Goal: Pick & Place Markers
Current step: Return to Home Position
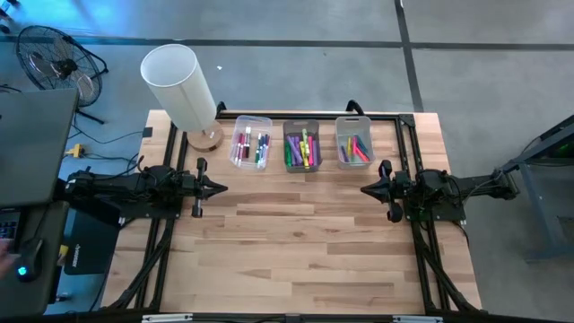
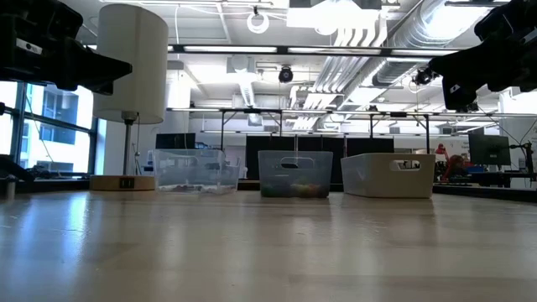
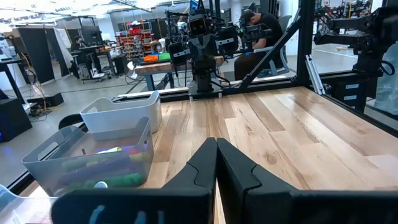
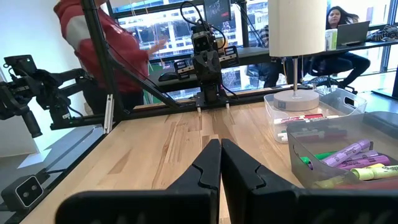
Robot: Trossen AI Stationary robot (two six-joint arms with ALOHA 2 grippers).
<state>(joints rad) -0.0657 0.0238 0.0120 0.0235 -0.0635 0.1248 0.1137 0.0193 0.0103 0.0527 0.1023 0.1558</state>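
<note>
Both arms are hovering over the wooden bench [image 1: 296, 256], the left gripper [image 1: 220, 188] and right gripper [image 1: 366, 189] facing each other, pinched closed and empty, while the markers [image 1: 303, 148] are lying in three plastic bins [image 1: 301, 123] along its far edge.

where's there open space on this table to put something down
Widest bare wood: the front half of the table, from the hands to the front edge. Also free: the strip between the left hand and right hand, just in front of the three bins. Crowded: the back edge, where lamp and bins of markers stand in a row.
</note>
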